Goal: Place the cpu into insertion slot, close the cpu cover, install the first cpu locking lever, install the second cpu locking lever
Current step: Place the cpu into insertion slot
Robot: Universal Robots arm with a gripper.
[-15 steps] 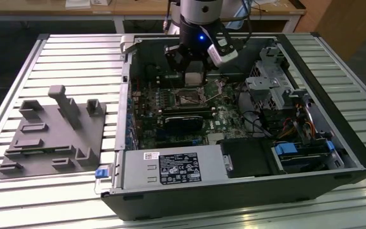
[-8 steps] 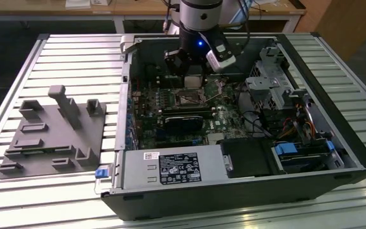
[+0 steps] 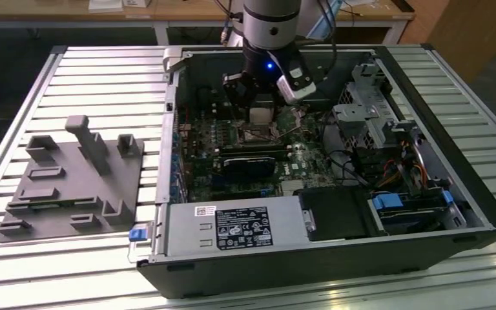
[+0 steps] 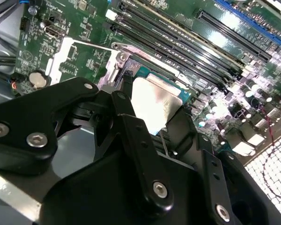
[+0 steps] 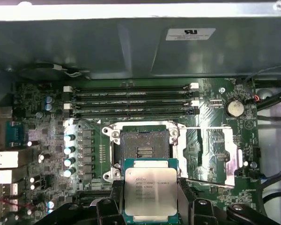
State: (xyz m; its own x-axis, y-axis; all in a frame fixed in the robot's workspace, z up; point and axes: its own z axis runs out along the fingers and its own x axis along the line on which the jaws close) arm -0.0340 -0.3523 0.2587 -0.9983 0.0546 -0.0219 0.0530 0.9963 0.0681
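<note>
My gripper point(image 3: 259, 111) is shut on the cpu point(image 3: 259, 116), a small square chip with a pale metal face, and holds it by two opposite edges. In the first wrist view the cpu point(image 5: 150, 185) hangs between the black fingers point(image 5: 185, 199), just in front of the insertion slot point(image 5: 144, 147). The slot is open, dark and has nothing in it. The cpu cover point(image 5: 227, 159), a silvery frame with a window, lies flipped open beside the slot. In the second wrist view the cpu point(image 4: 152, 101) is tilted over the socket rim point(image 4: 124, 52), with the cover point(image 4: 61, 58) beyond it.
Long black memory slots point(image 5: 131, 101) run along one side of the socket. The grey power supply box point(image 3: 217, 226) fills the case's near corner, with drive cages and cables point(image 3: 386, 148) on the exterior view's right. A grey fixture plate point(image 3: 67, 187) lies on the slatted table.
</note>
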